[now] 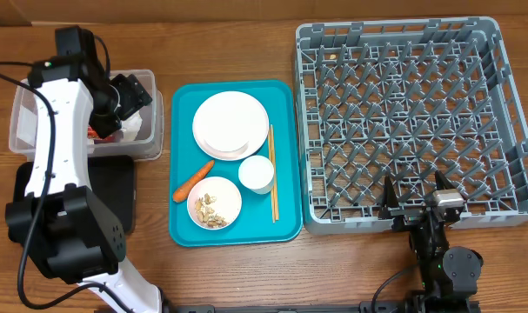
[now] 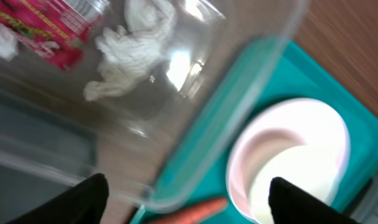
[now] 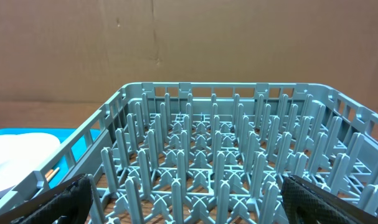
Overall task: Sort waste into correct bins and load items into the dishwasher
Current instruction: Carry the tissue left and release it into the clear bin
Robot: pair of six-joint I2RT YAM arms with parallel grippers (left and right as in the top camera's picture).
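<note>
Left wrist shows tissue (image 2: 129,46), wrapper (image 2: 36,25) in tub (image 2: 263,50), half-hidden overhead; left pincer (image 2: 187,193), right pincer (image 3: 187,186) gaping.

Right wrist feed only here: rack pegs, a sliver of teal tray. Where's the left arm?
Observer: The left gripper hangs over the tray-side edge of the clear tub, jaws open and holding nothing.
Operator: Anything in the tub?
Observer: A red wrapper and crumpled tissue lie inside.
Operator: What waste is on the tray?
Observer: A carrot lies on the teal tray, beside a bowl holding beige crumbs.
</note>
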